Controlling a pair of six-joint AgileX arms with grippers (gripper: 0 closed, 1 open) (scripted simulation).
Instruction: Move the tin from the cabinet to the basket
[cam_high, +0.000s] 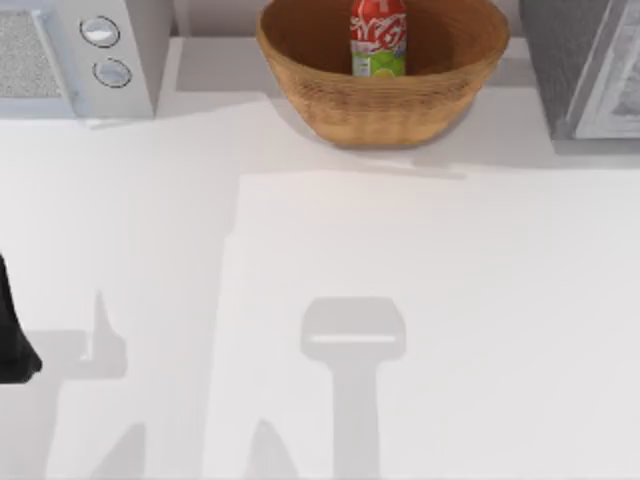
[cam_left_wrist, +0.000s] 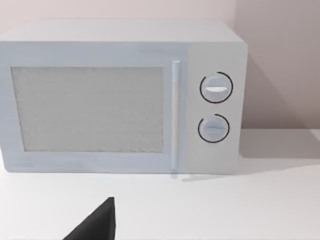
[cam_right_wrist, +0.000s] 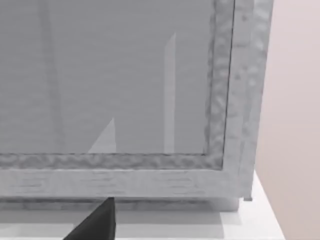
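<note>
The tin (cam_high: 378, 38), a red can with white script and a green patch near its base, stands upright inside the tan wicker basket (cam_high: 300, 70) at the back middle of the table. The dark grey speckled cabinet (cam_high: 556, 60) stands at the back right, its pale door (cam_right_wrist: 110, 75) close in front of the right wrist camera. A dark tip of my right gripper (cam_right_wrist: 95, 225) shows low in that view, apart from the door. My left arm (cam_high: 12, 340) is parked at the table's left edge, its gripper (cam_left_wrist: 95, 225) facing the white appliance, far from the basket.
A white appliance with two round knobs (cam_high: 100, 50) stands at the back left, seen front-on in the left wrist view (cam_left_wrist: 120, 100). The white table (cam_high: 400, 260) stretches wide in front of the basket, with only arm shadows on it.
</note>
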